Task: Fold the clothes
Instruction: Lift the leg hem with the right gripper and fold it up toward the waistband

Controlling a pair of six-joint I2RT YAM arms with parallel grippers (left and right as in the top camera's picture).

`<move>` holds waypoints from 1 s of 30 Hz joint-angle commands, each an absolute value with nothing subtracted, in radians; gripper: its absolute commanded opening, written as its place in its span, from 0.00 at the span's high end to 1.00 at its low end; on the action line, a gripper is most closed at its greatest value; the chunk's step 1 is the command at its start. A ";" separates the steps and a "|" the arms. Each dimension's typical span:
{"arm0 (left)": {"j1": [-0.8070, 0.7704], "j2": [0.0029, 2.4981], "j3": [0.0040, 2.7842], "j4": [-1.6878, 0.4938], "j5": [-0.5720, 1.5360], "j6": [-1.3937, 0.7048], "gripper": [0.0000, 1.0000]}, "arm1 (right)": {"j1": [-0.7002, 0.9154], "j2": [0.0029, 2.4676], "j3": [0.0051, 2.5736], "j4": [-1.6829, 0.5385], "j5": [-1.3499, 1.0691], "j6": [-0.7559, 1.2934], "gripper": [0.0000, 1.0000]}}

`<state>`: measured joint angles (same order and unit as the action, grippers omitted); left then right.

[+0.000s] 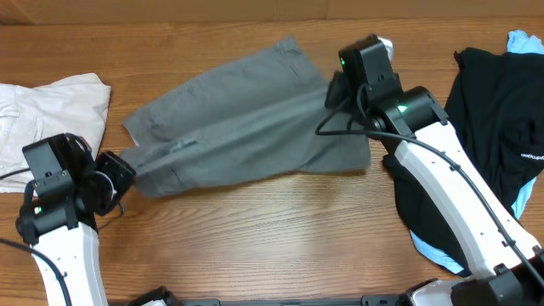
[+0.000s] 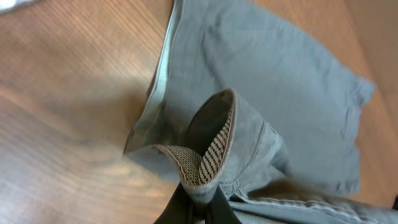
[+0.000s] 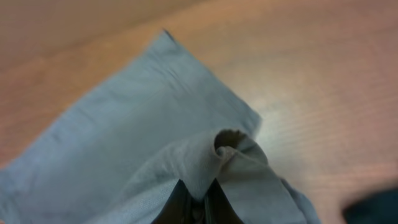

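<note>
While the grey shorts (image 1: 246,115) are held up between the two pairs of fingers, the folding looks to be at an early stage; the left fingers (image 2: 177,211) are closed on a pinch of the waistband, its striped lining turned outward just above their tips; the right fingers (image 3: 177,205) are clamped on a bunched fold of cloth at the opposite, leg end. The shorts seem to be laid lengthwise with one half over the other, though the edges do not line up neatly, so that first fold is a judgement only; a crosswise fold appears yet to be made. Cream-white shorts (image 1: 51,106) sit rumpled beyond the left fingers; a black garment (image 1: 501,102) and a light-blue garment (image 1: 523,41) lie heaped behind the right fingers, unfolded; most of the task seems left.
</note>
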<state>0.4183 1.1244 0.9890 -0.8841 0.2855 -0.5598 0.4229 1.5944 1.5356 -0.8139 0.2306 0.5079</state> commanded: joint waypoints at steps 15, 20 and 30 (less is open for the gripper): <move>0.421 1.491 1.013 -0.432 0.204 -0.659 0.95 | 0.378 1.811 1.579 -0.363 0.301 0.280 0.96; 0.399 1.571 1.013 -0.316 0.205 -0.658 0.93 | 0.378 1.837 1.579 -0.323 0.340 0.280 0.96; 0.344 1.678 1.013 -0.218 0.185 -0.658 0.91 | 0.371 1.876 1.578 -0.247 0.353 0.280 0.96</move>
